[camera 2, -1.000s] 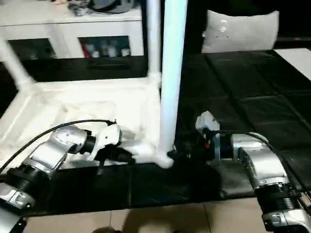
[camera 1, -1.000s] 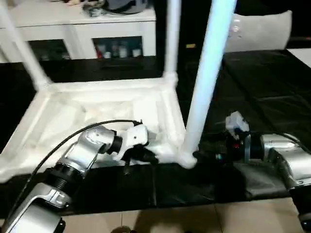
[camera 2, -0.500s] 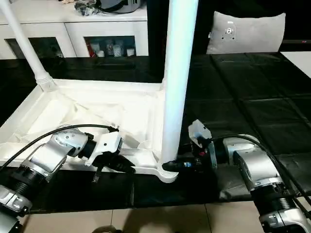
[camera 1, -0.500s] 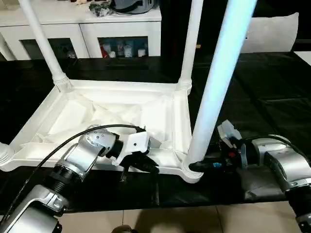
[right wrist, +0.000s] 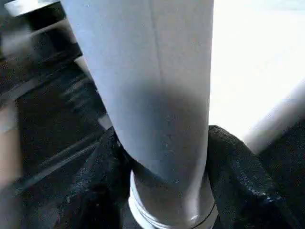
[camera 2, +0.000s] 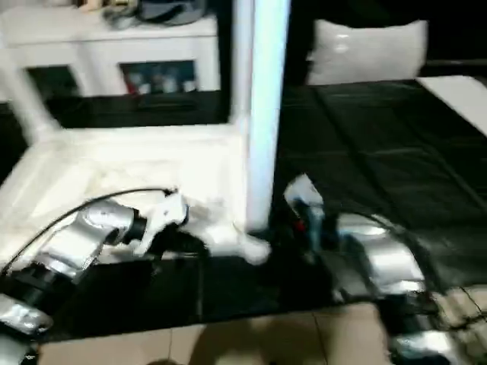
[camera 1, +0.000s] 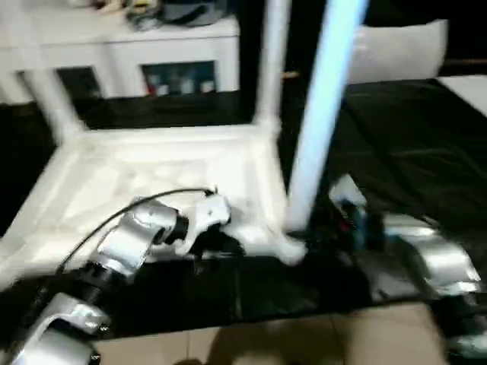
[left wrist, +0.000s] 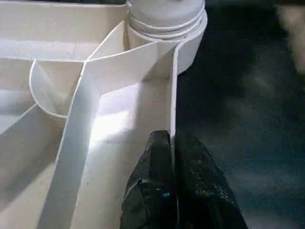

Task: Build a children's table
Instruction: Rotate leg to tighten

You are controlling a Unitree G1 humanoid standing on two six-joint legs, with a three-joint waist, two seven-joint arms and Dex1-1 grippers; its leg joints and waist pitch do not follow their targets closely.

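Black matting (camera 1: pixel 426 152) covers the work table, with a white cabinet (camera 1: pixel 137 61) at the back.

On it the right claw (right wrist: pixel 162 191) has its 2 black fingers (right wrist: pixel 238 171) closed on either side of the near-right leg (camera 1: pixel 323 114), right at its base just above the corner socket (camera 1: pixel 289 245). That leg's long axis runs straight up from the claw and out of the head view, so any seating or twisting move turns about this vertical line, and the right arm is the one on it.

The left claw (left wrist: pixel 172 191) is pinched shut on the thin rim wall of the tabletop (camera 1: pixel 152 171), near that same corner. In the left wrist view the socket and leg base lie straight ahead of its fingertips along the rim. It looks placed to steady the tabletop while the right arm works.

The tabletop lies upside down, ribs up, on the matting, between the arms and the cabinet. A far-right leg (camera 1: pixel 270 61) and a far-left leg (camera 1: pixel 46 99) stand upright in their corners.
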